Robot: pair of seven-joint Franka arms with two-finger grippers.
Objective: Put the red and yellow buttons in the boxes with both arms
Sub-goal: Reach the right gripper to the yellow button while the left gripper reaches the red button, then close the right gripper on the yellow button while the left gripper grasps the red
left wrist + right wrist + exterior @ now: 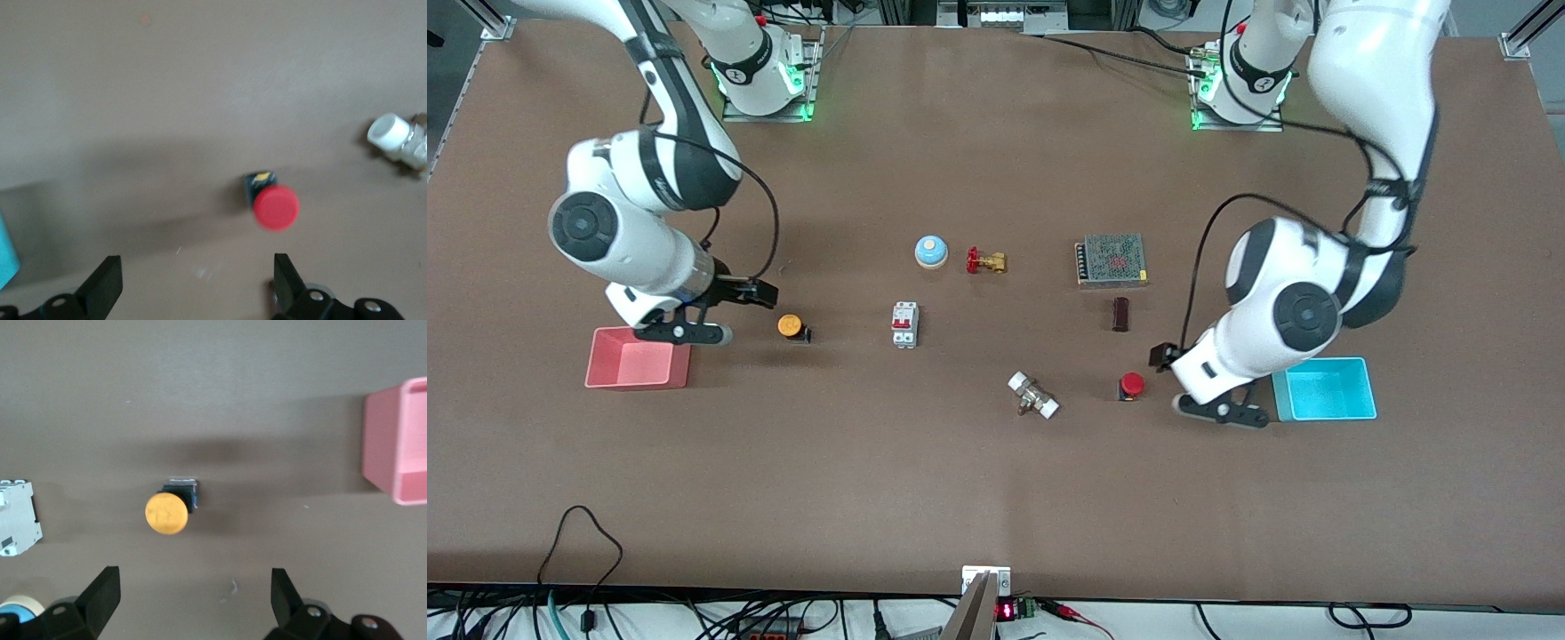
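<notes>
The yellow button (791, 326) lies on the table beside the pink-red box (638, 359). My right gripper (758, 293) is open and empty well above the table between the two; in the right wrist view the yellow button (167, 513) lies ahead of the open gripper (193, 595) and the pink box (397, 450) is off to one side. The red button (1131, 385) lies toward the cyan box (1325, 389). My left gripper (1162, 356) is open and empty beside it; the left wrist view shows the red button (274, 206) ahead of the open gripper (197, 280).
Mid-table lie a blue bell (931, 252), a red-handled brass valve (985, 261), a white circuit breaker (904, 324), a mesh-topped power supply (1111, 260), a dark brown block (1120, 314) and a metal fitting with white caps (1033, 396).
</notes>
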